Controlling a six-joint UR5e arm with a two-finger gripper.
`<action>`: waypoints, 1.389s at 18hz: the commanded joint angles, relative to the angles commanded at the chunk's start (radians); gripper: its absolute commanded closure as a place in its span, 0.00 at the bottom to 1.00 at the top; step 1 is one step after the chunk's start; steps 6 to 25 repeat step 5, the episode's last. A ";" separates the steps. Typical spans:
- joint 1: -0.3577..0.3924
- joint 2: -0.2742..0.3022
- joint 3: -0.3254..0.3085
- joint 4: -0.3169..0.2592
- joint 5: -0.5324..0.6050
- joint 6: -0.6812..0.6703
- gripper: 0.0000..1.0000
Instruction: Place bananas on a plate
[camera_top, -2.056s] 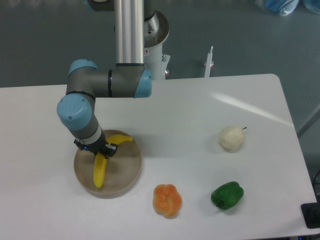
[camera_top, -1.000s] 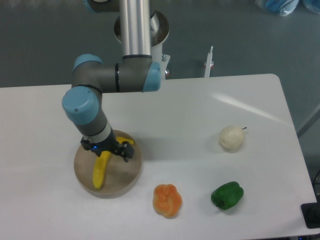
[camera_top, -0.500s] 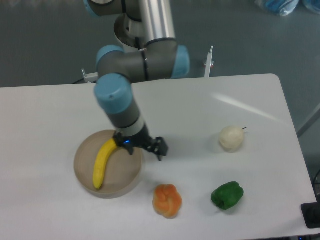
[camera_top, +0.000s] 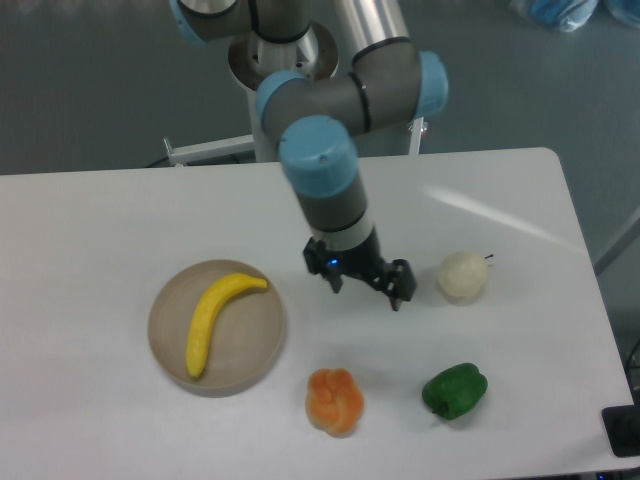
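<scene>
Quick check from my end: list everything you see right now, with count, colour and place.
banana: one, yellow, lying on the plate
plate: one, beige-tan, table's left front
orange pepper: one, orange, front of the table, right of the plate
green pepper: one, green, front right
pale round fruit: one, cream-white, right side
table: one, white, under everything
arm: one, grey with blue joints, over the table's middle
gripper: one, black, fingers open and empty, between plate and pale fruit

— What lies on the white desk (camera_top: 120, 220) near the pincer (camera_top: 368, 285)?
— A pale round fruit (camera_top: 463, 276) just right of it; an orange pepper (camera_top: 335, 401) below it; a green pepper (camera_top: 454, 391) below-right.
</scene>
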 joint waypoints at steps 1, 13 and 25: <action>0.017 0.002 0.003 0.000 -0.002 0.025 0.00; 0.035 0.006 0.017 0.005 -0.008 0.053 0.00; 0.035 0.006 0.017 0.005 -0.008 0.053 0.00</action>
